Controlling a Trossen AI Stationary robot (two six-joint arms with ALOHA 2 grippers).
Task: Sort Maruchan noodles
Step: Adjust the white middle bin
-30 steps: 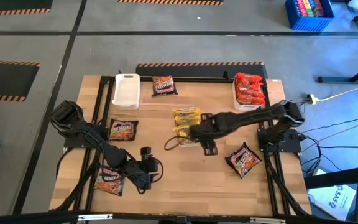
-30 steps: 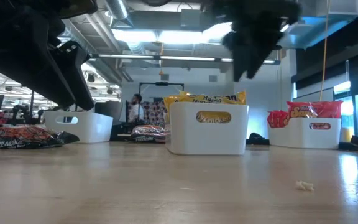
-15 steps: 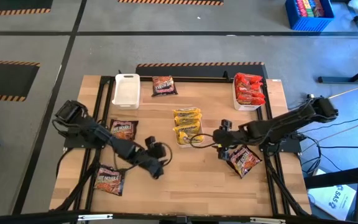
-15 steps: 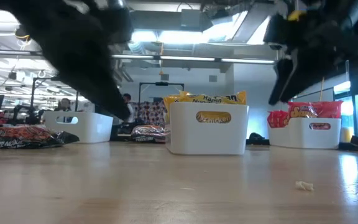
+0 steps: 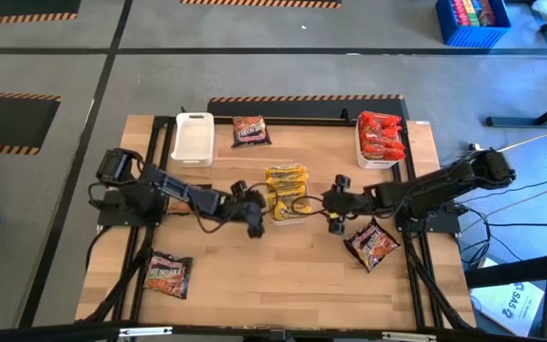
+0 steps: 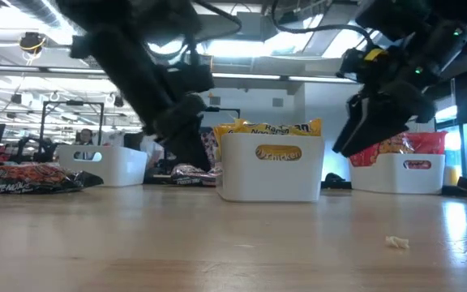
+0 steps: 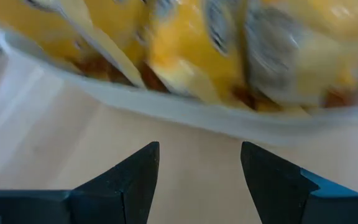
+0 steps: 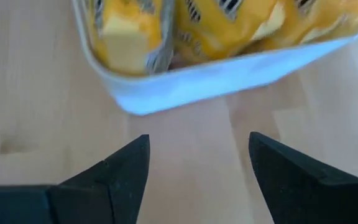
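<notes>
Flanking the yellow noodles [image 5: 285, 190] (long axis running away from the arms), both tools gape empty.

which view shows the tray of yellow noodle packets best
The high view: the whole tray of yellow noodle packets shows at table centre, between both arms. The low view gives only its front wall with packet tops above. Both wrist views catch a blurred part of its rim and packets.
</notes>
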